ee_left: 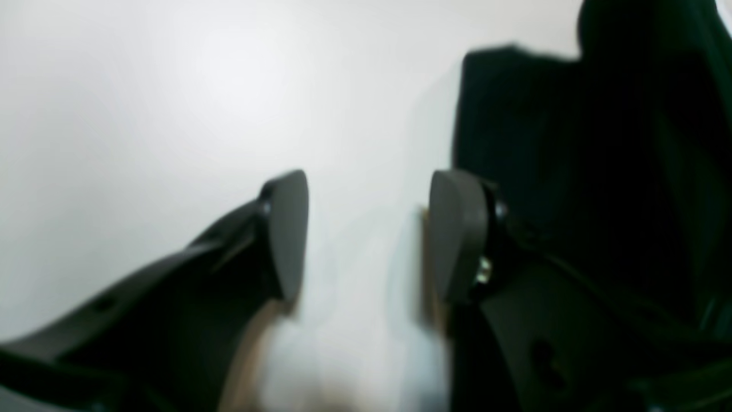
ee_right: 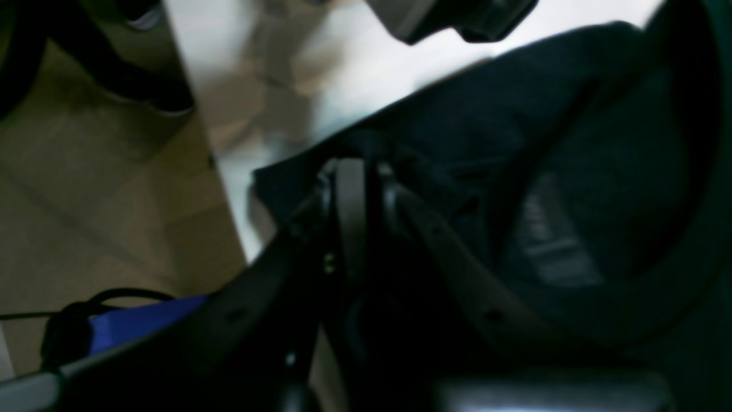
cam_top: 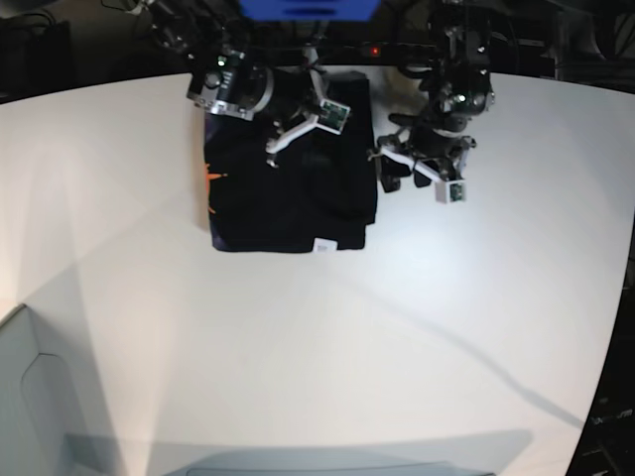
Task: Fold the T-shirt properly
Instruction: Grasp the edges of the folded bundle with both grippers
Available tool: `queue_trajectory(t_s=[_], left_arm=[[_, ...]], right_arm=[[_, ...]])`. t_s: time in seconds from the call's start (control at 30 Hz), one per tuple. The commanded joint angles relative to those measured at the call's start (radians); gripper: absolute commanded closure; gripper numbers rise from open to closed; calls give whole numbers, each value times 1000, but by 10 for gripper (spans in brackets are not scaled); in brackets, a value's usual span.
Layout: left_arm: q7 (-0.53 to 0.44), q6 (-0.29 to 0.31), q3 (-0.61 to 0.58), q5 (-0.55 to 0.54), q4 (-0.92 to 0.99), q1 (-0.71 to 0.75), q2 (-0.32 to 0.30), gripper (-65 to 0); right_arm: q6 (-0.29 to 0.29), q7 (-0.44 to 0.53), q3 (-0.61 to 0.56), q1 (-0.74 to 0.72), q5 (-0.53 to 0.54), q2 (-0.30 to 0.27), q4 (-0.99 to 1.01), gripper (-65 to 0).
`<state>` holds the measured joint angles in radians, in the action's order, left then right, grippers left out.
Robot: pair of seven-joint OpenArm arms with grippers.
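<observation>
The black T-shirt [cam_top: 288, 188] lies folded into a rectangle at the far side of the white table, with an orange mark [cam_top: 210, 178] on its left edge and a small white tag [cam_top: 322, 245] at its near edge. My left gripper [ee_left: 372, 229] is open above bare table, just beside the T-shirt [ee_left: 572, 143], with nothing between its pads. My right gripper [ee_right: 360, 171] is shut, its tips at the edge of the T-shirt [ee_right: 572, 114] near the table's border. Whether cloth is pinched between them is too dark to tell.
The right arm [cam_top: 248, 89] reaches over the shirt's far part and the left arm [cam_top: 437, 149] stands beside its right edge. A blue box [cam_top: 308, 8] sits behind the table [cam_top: 397, 347]. The floor [ee_right: 86, 200] and a black cable [ee_right: 74, 320] lie past the table's edge.
</observation>
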<state>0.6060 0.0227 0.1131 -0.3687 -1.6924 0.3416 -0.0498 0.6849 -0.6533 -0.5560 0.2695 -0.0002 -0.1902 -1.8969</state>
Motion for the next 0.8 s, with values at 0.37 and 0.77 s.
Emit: queue_trajectory(t_s=[0.37,0.77], left_arm=[[50,-5,-20,-3,182,-152,104,0],[50,-4,-10,-3,136,-172,101,0]], right_arm=[[13,23,58,-9,16,4,-16,0],[13,25,-75,-3,16,16,41,0]])
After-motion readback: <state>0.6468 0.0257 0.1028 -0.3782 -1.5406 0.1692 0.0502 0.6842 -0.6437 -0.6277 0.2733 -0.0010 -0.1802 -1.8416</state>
